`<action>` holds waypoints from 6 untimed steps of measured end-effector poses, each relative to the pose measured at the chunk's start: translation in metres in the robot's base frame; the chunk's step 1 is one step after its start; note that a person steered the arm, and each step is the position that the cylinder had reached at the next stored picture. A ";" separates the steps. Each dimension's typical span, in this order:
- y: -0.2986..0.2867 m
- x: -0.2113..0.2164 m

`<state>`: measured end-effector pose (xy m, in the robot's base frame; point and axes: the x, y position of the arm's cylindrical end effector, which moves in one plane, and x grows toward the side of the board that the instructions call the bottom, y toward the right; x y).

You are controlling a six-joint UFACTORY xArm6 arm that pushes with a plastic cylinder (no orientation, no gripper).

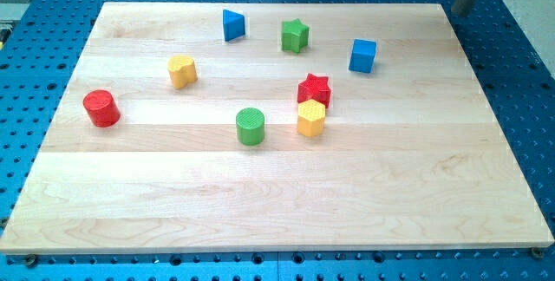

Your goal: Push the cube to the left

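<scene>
The blue cube [363,55] sits on the wooden board [277,203] in its upper right part. My rod comes in at the view's top right corner. My tip [458,12] is at the board's top right corner, well to the right of and above the cube, touching no block.
A blue triangular block [232,25] and a green star [295,35] lie left of the cube. A red star [314,89] touches a yellow hexagon [311,118] below it. A green cylinder [250,127], a yellow block [182,71] and a red cylinder [101,108] lie farther left.
</scene>
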<state>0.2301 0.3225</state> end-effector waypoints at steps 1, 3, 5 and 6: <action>-0.029 0.055; -0.111 0.108; -0.187 0.112; -0.205 0.103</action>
